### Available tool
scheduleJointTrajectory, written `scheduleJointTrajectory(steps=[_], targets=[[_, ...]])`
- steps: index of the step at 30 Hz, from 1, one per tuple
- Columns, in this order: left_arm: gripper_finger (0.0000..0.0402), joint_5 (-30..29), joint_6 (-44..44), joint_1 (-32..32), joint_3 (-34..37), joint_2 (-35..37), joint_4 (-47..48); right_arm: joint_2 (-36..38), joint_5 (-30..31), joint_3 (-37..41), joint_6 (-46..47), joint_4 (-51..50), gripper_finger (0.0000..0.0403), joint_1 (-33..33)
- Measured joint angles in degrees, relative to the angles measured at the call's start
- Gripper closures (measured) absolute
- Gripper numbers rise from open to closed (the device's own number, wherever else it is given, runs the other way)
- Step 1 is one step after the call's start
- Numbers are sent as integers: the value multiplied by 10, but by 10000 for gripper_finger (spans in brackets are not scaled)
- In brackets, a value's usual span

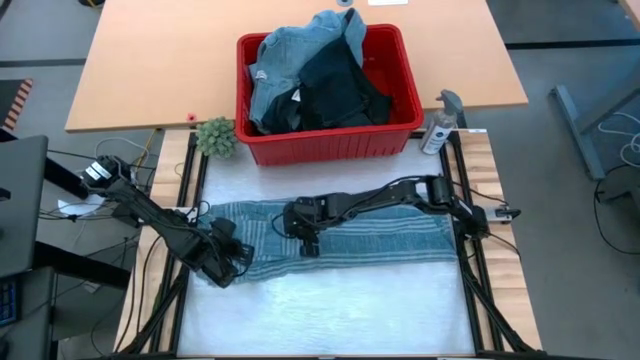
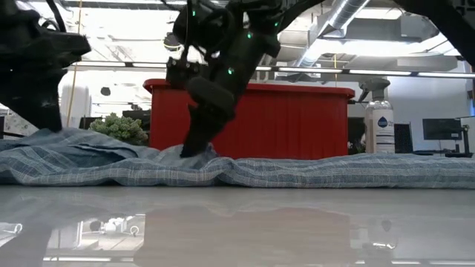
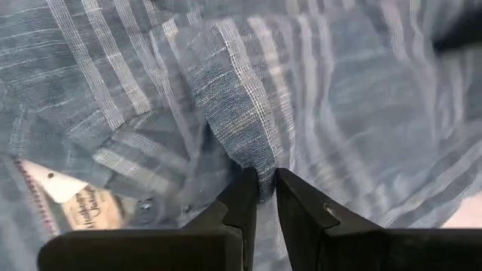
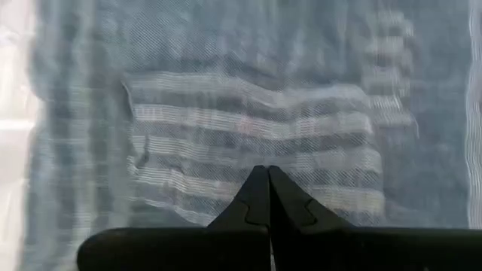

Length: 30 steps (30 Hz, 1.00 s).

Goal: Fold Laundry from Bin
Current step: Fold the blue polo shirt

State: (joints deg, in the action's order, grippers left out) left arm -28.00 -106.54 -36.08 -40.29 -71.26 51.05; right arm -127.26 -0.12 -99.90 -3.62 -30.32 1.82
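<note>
The blue-grey white-striped shirt (image 1: 380,235) lies as a long band across the white table top. My left gripper (image 1: 228,258) is at the shirt's left end, nearly shut on a ridge of cloth. My right gripper (image 1: 306,240) is shut and comes down onto the shirt left of its middle. At the table's far edge stands the red bin (image 1: 330,145), holding the rest of the laundry (image 1: 310,70): light blue and dark pieces piled above its rim. My left gripper pinches a raised fold of the striped shirt (image 3: 260,162) between its two fingers, slanting down from the table's left. The fold stands up a little; the cloth around it lies slack on the table. My right gripper sets its shut fingertips (image 2: 194,148) on the shirt's upper face (image 4: 263,154), slanting down from the table's right side. The shirt lies flat on the table under them.
A spray bottle (image 1: 440,125) stands at the bin's right. A small green plant ball (image 1: 215,135) sits at the bin's left. A sewn label (image 3: 83,203) shows inside the shirt near my left gripper. Bare white table (image 1: 330,310) lies on the near side of the shirt.
</note>
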Motion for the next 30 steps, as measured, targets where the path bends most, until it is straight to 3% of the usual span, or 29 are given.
scheduleJointTrajectory(steps=[7, 10, 12, 15, 17, 25, 30], targets=[[360, 68, 28, 11, 0, 31, 105, 1, -2, -1, 1, 3, 387, -9], [360, 59, -10, 11, 0, 59, 147, 1, -4, -1, -1, 5, 387, -11], [360, 1, -54, 9, 0, 87, 139, 1, -5, -1, -7, 4, 387, -11], [360, -153, -46, -4, 0, 140, 69, 1, -5, -1, -9, 4, 387, -13], [360, -215, 15, -3, 7, 168, 7, 1, -5, -1, -9, 4, 387, -12], [360, -195, 117, 25, 92, 175, -212, 1, -5, -1, -9, 4, 387, -13], [360, -137, 139, 41, 156, 157, -317, 1, -5, -1, -9, 4, 387, -17]])
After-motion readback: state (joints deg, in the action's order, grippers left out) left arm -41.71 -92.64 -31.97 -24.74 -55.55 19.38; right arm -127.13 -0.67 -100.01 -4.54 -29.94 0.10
